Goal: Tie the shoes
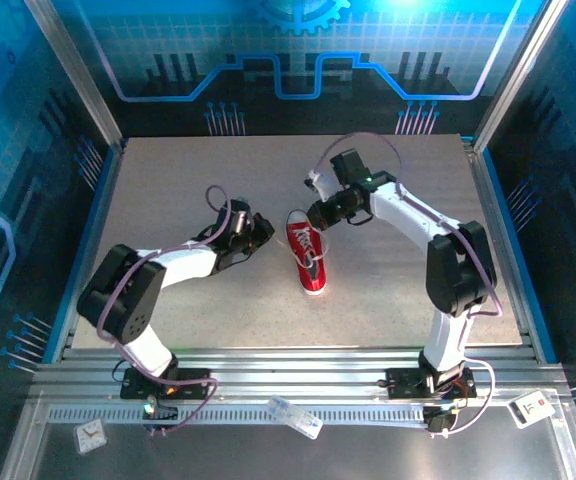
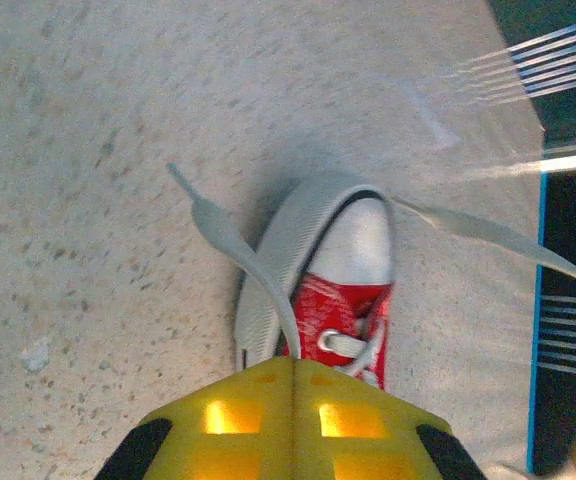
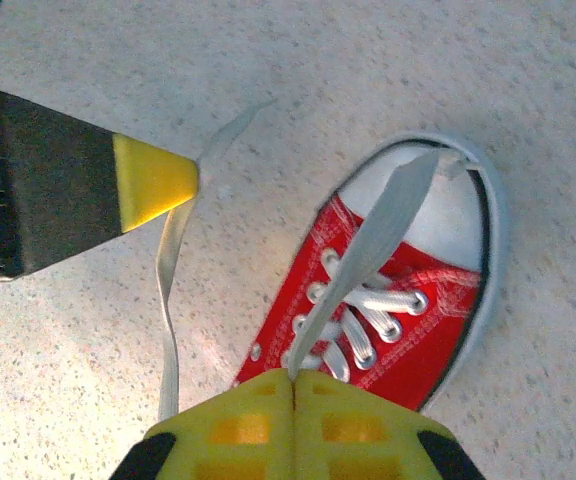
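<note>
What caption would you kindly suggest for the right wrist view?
Right pincer shut on a flat white lace drawn across the red canvas sneaker.

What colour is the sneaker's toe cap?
White toe cap; clearest in the right wrist view.

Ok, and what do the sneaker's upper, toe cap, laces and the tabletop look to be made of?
Sneaker upper: matte red cloth with white stitching, likely canvas. Toe cap: smooth white, probably rubber. Laces: flat, limp white woven tape. Tabletop: matte speckled grey, stone-like or laminate; can't tell which.
</note>
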Available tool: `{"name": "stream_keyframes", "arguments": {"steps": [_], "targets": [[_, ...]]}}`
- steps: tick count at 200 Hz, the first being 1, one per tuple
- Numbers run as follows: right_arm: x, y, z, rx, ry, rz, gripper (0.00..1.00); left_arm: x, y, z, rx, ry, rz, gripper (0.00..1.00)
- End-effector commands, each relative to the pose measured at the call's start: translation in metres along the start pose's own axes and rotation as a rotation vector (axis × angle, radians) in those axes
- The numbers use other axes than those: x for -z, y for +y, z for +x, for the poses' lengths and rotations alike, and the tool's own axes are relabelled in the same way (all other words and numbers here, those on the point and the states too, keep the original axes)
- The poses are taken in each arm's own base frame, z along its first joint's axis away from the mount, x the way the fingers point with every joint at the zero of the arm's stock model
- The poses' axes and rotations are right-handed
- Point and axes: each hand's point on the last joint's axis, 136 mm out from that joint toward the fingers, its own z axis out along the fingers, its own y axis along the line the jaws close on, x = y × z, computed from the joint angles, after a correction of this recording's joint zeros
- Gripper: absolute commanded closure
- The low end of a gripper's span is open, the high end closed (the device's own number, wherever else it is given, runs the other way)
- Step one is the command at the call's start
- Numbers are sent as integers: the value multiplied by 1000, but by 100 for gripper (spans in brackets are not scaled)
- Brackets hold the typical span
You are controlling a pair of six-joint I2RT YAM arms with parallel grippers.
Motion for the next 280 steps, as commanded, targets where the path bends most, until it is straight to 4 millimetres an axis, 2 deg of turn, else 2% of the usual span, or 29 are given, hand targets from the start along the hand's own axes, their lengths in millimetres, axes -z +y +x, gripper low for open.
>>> {"name": "stream_keyframes", "arguments": {"steps": [1,15,42,56,89,123,138,156,185,225,280], "targets": [[-21,21,14,68,114,-76,100,16,2,3,-190,16,-11,100],[-35,25,15,78,150,-93,100,21,-1,9,-249,41,14,100],[-59,18,20,54,211,-86,100,28,-9,19,-341,85,67,100],[-62,16,20,42,215,-76,94,32,-13,22,-387,95,91,100],[-49,12,9,34,163,-35,70,37,-25,26,-512,132,129,100],[-21,4,-2,-43,76,-46,56,37,-46,27,-699,208,170,100],[-9,-5,-1,-104,39,-56,54,36,-60,31,-808,262,224,100],[-1,-18,9,-196,23,-77,53,32,-69,37,-929,333,274,100],[1,-24,29,-279,15,-124,51,24,-80,41,-1055,425,331,100],[-11,-20,51,-336,41,-173,50,4,-76,40,-1136,487,323,100],[-22,-17,59,-359,70,-209,51,-12,-64,45,-1187,532,328,100]]}}
